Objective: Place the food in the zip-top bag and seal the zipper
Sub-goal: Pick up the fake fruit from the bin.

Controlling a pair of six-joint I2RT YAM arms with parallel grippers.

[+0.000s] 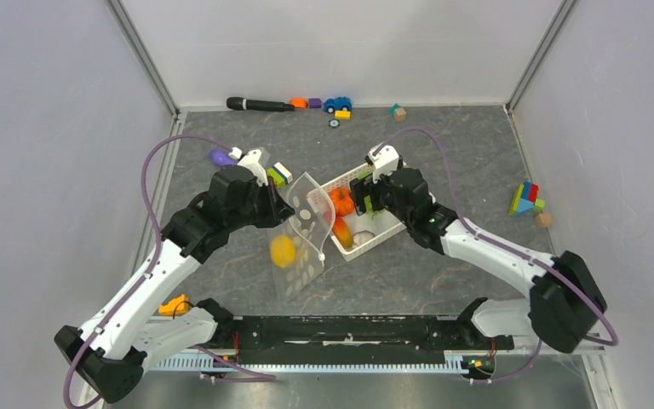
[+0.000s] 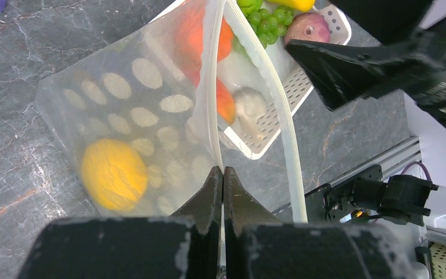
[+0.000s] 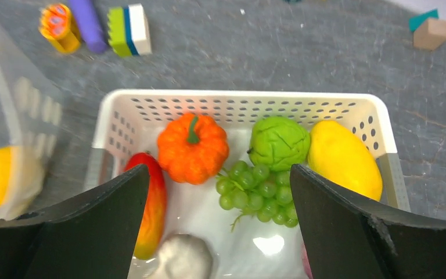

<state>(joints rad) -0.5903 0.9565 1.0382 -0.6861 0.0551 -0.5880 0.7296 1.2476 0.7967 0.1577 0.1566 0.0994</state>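
Left gripper is pinched together on one lip of the zip-top bag, holding it up just left of the white basket. The other lip, with the zipper, hangs free, so the mouth gapes toward the basket. One yellow fruit is inside the bag. We can't tell if the bag touches the bench.

Right gripper hovers over the basket, jaws wide apart, nothing in them. Below it in the basket we see pumpkin, green fruit, mango, grapes, red-orange fruit, white piece and purple onion.

From the top, the bag wall overlaps the basket's left rim.

Clutter: striped block and purple cylinder on the bench just beyond the bag. Block stack is well right. Toy car and black pen-like thing are at the far wall.
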